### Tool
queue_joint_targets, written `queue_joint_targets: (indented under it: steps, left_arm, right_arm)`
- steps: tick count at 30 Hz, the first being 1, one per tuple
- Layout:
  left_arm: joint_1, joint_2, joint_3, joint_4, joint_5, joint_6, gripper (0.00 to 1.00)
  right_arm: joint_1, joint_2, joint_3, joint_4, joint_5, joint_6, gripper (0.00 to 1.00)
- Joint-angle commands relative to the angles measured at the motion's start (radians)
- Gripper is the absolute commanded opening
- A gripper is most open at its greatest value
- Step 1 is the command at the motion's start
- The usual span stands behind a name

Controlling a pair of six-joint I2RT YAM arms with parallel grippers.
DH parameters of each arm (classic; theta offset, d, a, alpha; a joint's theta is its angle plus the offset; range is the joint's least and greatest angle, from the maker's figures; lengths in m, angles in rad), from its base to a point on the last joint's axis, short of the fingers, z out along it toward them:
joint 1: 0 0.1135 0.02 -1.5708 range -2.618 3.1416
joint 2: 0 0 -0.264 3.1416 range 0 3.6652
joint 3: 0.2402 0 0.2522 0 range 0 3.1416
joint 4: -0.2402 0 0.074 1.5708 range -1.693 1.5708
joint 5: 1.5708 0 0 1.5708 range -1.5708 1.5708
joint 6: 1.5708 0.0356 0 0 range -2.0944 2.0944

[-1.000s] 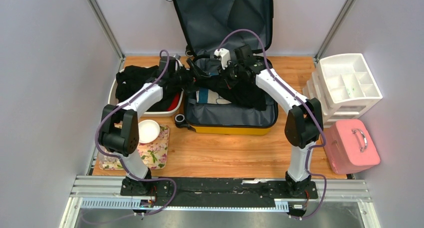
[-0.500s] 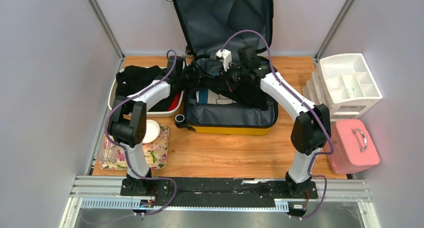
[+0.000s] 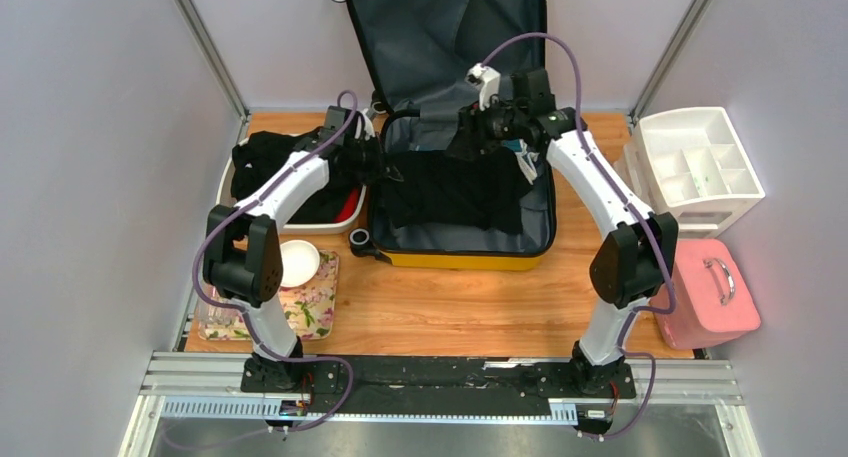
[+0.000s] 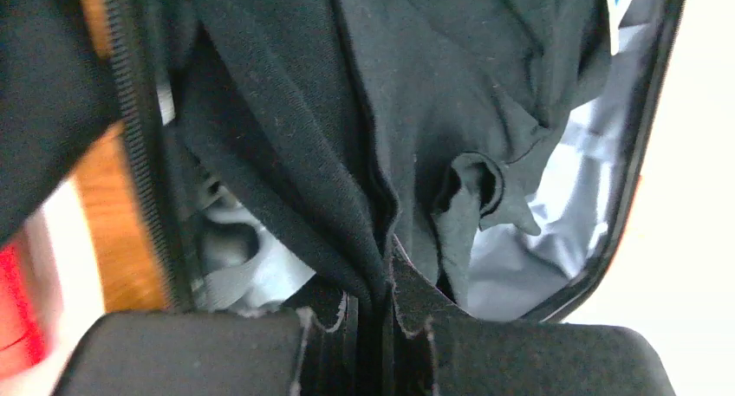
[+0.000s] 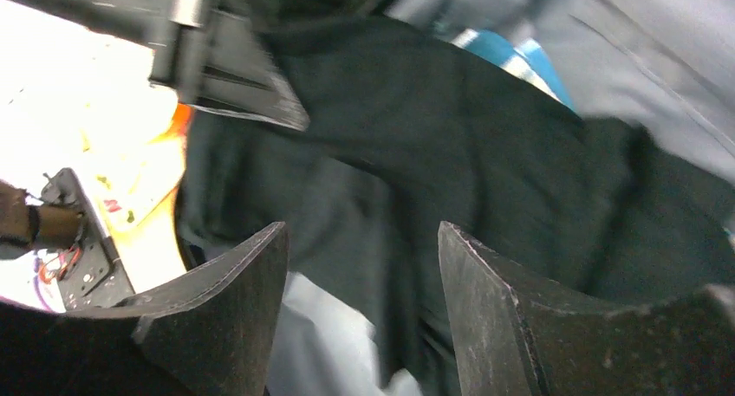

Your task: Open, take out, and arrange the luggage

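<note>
Left wrist view: the left gripper is pinched shut on a thin fold of the black garment; right wrist view: the right gripper is partly open and empty. With the luggage lying open at the far middle of the table, that lone fold could slip free or snag on the zipper rim.

Matt black cloth, fabric-lined luggage, wooden table

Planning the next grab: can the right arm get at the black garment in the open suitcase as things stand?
Probably yes. The right tool hangs open just above the black garment, which lies uncovered in the suitcase. The left tool pinches only its left edge, clear of that path.
</note>
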State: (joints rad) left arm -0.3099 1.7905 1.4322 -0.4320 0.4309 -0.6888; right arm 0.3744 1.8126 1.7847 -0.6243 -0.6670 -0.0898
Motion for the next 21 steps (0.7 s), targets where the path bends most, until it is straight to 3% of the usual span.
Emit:
queue_joint_targets:
  steps: [1,8,21]
  left_arm:
    - [0.058,-0.092,0.046,-0.241,-0.067,0.27,0.0]
    - [0.086,-0.105,0.048,-0.261,-0.169,0.416,0.0]
    - [0.086,-0.097,0.062,-0.243,-0.175,0.402,0.0]
  right_arm:
    - [-0.075,-0.006,-0.031,-0.058,0.119,0.044,0.67]
    - [-0.111,0.083,-0.054,-0.129,0.303,-0.005,0.58]
    - [-0.111,0.217,-0.048,-0.181,0.362,-0.011,0.52]
